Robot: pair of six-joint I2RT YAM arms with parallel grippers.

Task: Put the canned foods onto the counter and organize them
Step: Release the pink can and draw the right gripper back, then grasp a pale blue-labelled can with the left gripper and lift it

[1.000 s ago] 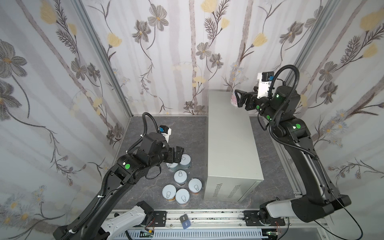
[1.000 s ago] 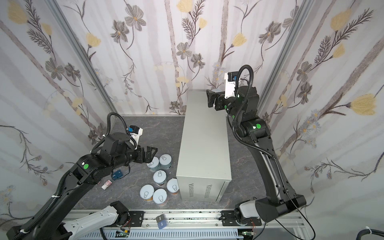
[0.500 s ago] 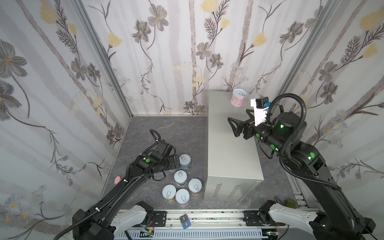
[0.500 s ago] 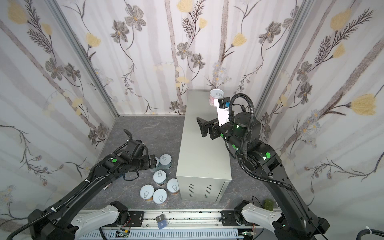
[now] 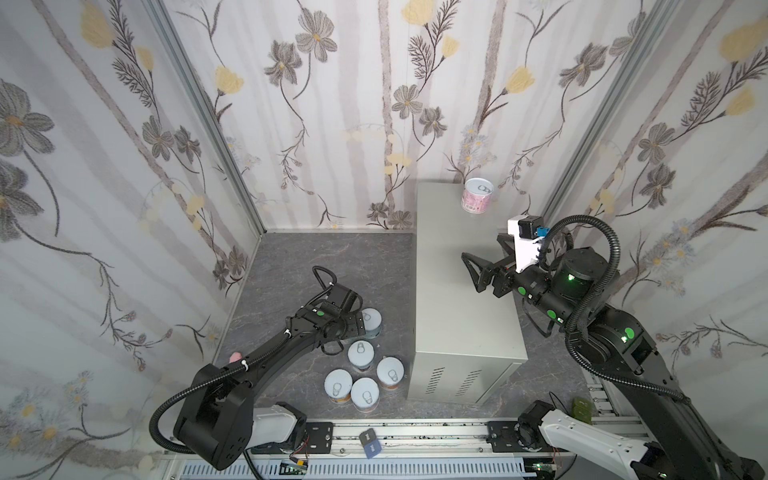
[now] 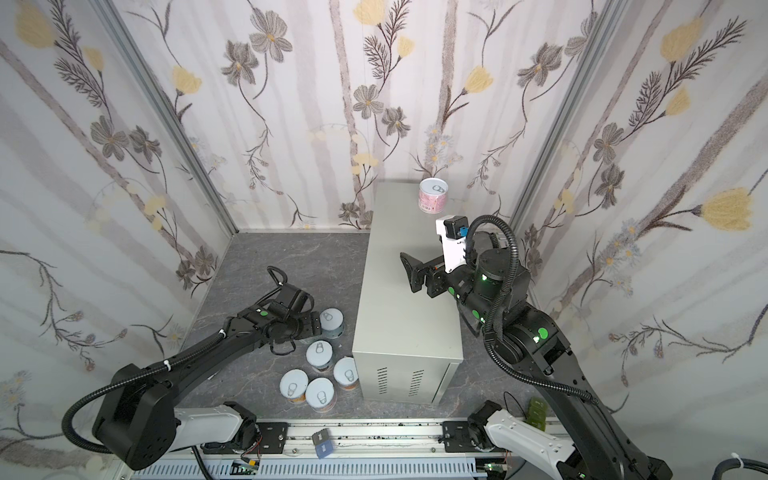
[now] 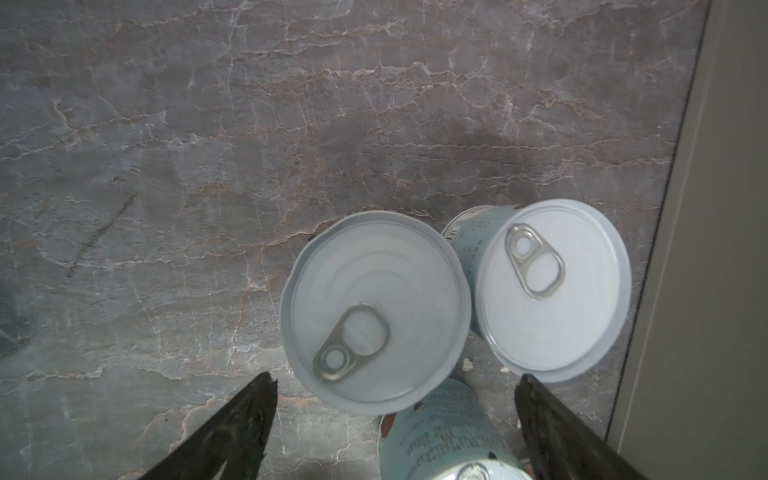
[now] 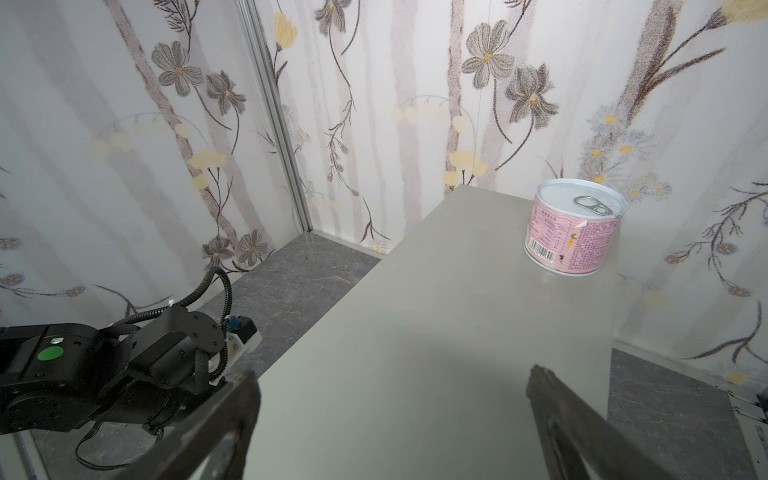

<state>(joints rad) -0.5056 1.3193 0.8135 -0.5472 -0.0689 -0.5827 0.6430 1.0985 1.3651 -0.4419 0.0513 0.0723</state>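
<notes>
Lowered, the left gripper (image 7: pixel 395 376) straddles a can (image 7: pixel 374 307), jaws wide, untouching; right gripper (image 8: pixel 392 371), withdrawn, gapes empty.

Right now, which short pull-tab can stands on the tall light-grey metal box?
The pink-labelled can, alone at the box's far end; the others are on the dark marbled floor.

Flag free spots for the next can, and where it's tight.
Free: most of the counter top, from the pink can in its far right corner to the vented end; the right gripper hovers over the middle. Floor bare between back wall and cans. Crowded: floor cans beside the counter's left side, left gripper among them.
</notes>
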